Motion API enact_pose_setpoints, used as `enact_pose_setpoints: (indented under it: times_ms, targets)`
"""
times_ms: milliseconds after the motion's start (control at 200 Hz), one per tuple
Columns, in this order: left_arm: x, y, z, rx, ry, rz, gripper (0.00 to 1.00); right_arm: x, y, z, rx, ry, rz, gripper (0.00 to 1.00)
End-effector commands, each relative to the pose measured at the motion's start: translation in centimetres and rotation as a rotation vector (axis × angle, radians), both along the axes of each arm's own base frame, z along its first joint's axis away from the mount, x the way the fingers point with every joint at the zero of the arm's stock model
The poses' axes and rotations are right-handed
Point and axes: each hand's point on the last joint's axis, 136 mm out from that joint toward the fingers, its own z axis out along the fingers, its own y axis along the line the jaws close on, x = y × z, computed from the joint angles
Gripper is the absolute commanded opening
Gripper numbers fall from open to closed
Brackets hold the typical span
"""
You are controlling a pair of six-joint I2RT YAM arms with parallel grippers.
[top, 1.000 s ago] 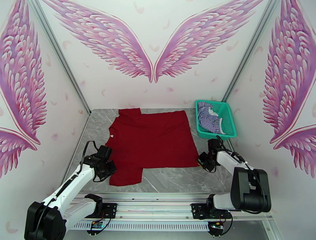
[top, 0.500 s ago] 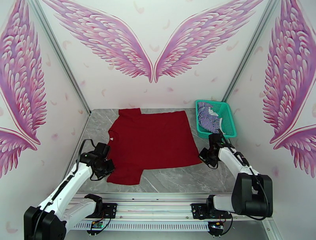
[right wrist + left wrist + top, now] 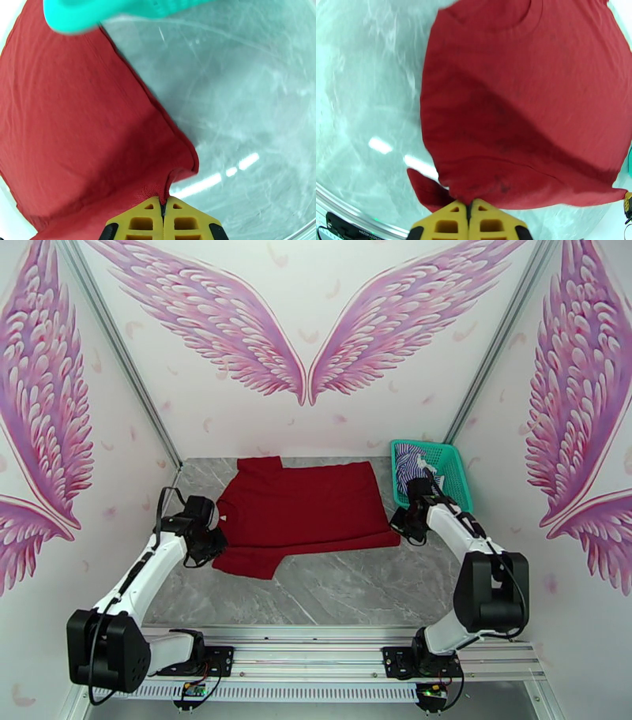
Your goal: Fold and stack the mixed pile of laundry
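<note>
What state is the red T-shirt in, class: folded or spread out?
Mostly spread out: the red T-shirt lies flat across the table, only its near edge pinched in the shut left gripper and right gripper.

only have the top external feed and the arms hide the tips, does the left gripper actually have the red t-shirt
Observer: Yes. In the left wrist view the left gripper is shut on the near edge of the dark red T-shirt, with cloth bunched at its yellow tips.
Operator: and the right one
Observer: The right gripper is shut too, pinching a corner of the hem, which puckers into its tips.
Operator: is the basket in its way
Observer: The teal basket shows at the top of the right wrist view, with the red T-shirt and some bare grey table between its rim and the gripper.
</note>
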Motion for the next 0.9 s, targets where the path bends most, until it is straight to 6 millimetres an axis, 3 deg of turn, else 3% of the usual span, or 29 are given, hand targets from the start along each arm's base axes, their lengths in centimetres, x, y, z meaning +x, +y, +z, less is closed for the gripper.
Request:
enact_pose_setpoints:
  times_ms: [0, 350, 420, 455, 480, 500, 530, 580, 675, 760, 895]
  targets:
    - [3.0, 0.0, 1.2, -0.005, -0.068, -0.035, 0.00, 1.5, -0.5, 0.0, -0.038, -0.012, 0.015, 0.05]
    - [7.2, 1.0, -1.0, -0.007, -0.050, -0.021, 0.00, 5.4, -0.1, -1.6, -0.044, -0.022, 0.022, 0.06]
    - [7.7, 1.3, -1.7, -0.010, -0.048, 0.001, 0.00, 6.3, 0.3, -1.7, -0.051, -0.032, 0.041, 0.15]
    - [8.0, 1.5, -2.0, -0.011, -0.051, 0.012, 0.00, 6.6, 0.4, -1.7, -0.060, -0.033, 0.051, 0.25]
    - [8.3, 1.6, -2.1, -0.020, -0.055, 0.023, 0.10, 6.8, 0.5, -1.7, -0.065, -0.035, 0.058, 0.36]
    - [8.5, 1.7, -2.2, -0.026, -0.061, 0.029, 0.24, 6.8, 0.6, -1.8, -0.068, -0.033, 0.061, 0.45]
    - [8.8, 1.7, -2.2, -0.035, -0.068, 0.036, 0.44, 6.9, 0.7, -1.8, -0.070, -0.035, 0.064, 0.49]
    - [9.4, 2.0, -1.7, -0.034, -0.089, 0.049, 0.55, 7.0, 1.0, -1.7, -0.069, -0.041, 0.073, 0.53]
    - [9.7, 2.8, -0.5, -0.011, -0.122, 0.070, 0.65, 6.9, 1.3, -1.1, -0.073, -0.051, 0.082, 0.55]
    - [9.1, 3.0, 0.5, 0.017, -0.121, 0.027, 0.66, 6.5, 1.8, -0.6, -0.078, -0.060, 0.105, 0.55]
    - [6.3, 0.8, -0.2, 0.024, -0.051, -0.084, 0.63, 5.4, 4.2, -0.7, -0.061, -0.056, 0.168, 0.55]
